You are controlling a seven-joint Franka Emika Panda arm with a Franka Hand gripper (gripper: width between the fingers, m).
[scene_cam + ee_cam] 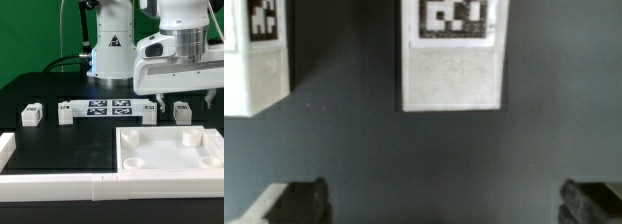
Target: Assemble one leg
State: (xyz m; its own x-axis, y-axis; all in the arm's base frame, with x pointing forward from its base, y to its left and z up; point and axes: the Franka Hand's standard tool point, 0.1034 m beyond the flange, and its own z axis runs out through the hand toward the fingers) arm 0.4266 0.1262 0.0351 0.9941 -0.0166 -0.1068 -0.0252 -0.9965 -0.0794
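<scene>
Several legs, small white blocks with black-and-white tags, lie on the black table. Two lie at the exterior view's left (30,114) (66,112), and two at its right (143,110) (182,110). My gripper (186,100) hangs open and empty just above the rightmost leg. In the wrist view that leg (454,60) lies flat ahead of the open gripper (446,205), not between the fingertips (299,203). The neighbouring leg (255,60) shows at the edge.
The marker board (108,106) lies between the pairs of legs. A large white square tray-like part (170,170) with a raised rim sits in front of the gripper. A white rail (50,184) runs along the front and left edge.
</scene>
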